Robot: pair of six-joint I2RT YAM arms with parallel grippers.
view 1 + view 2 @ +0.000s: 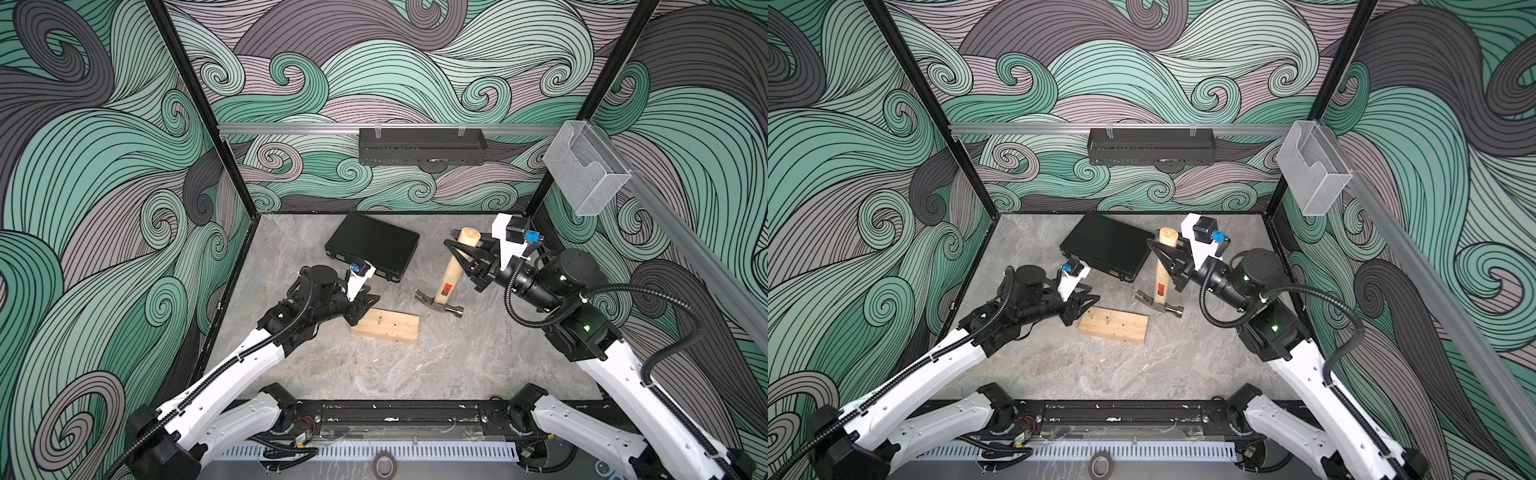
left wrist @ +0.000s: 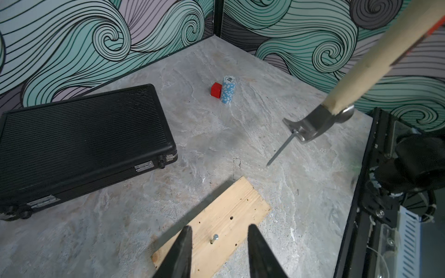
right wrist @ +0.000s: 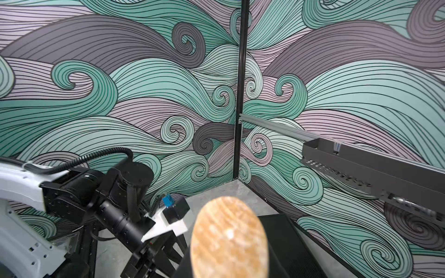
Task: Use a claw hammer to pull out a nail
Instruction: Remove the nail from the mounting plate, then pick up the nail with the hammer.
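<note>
Near table [image 1: 374, 374] edge: bare marble, open room. Next, left gripper [image 1: 363, 308] spread over the left end of the wooden block [image 1: 390, 330], fingers either side of the upright nail [image 2: 214, 239]. Beyond the block's right end, right gripper [image 1: 464, 264] pinching the claw hammer [image 1: 449, 275] near the handle's butt end, head down, well apart from the block. A loose nail [image 2: 280, 150] is caught in the claw. Orange-black label unreadable. Behind, closed black case [image 1: 374, 245]. Farthest, blue poker-chip stack [image 2: 227, 90] marked "10", with red cube [image 2: 216, 89] just beside.

Blurred oval, likely the claw hammer's butt [image 3: 228, 238].
</note>
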